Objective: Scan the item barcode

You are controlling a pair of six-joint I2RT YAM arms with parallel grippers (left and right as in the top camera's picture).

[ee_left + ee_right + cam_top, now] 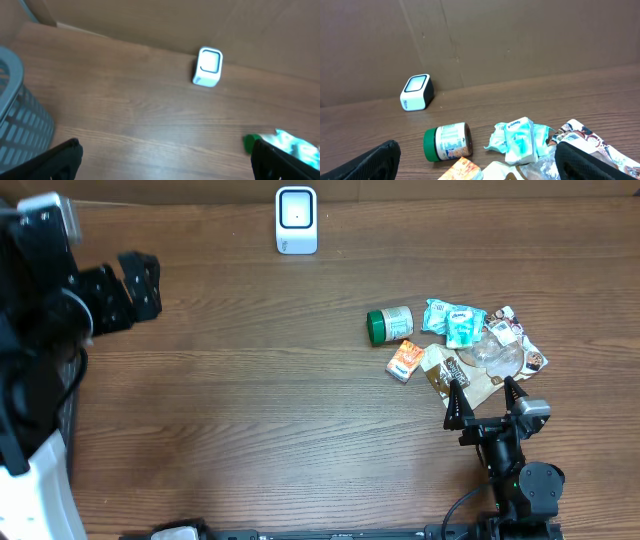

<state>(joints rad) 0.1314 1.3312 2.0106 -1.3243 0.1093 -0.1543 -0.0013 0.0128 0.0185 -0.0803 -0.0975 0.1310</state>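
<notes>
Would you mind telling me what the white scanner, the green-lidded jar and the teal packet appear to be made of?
The white scanner looks like smooth moulded plastic, given its rounded shell. The green-lidded jar seems plastic, with a printed paper-like label. The teal packet is probably thin plastic film, judging by its crinkles.

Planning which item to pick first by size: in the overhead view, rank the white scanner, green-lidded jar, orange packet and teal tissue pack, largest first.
1. white scanner
2. teal tissue pack, close to the scanner and crumpled, so these two are unsure
3. green-lidded jar
4. orange packet
</notes>
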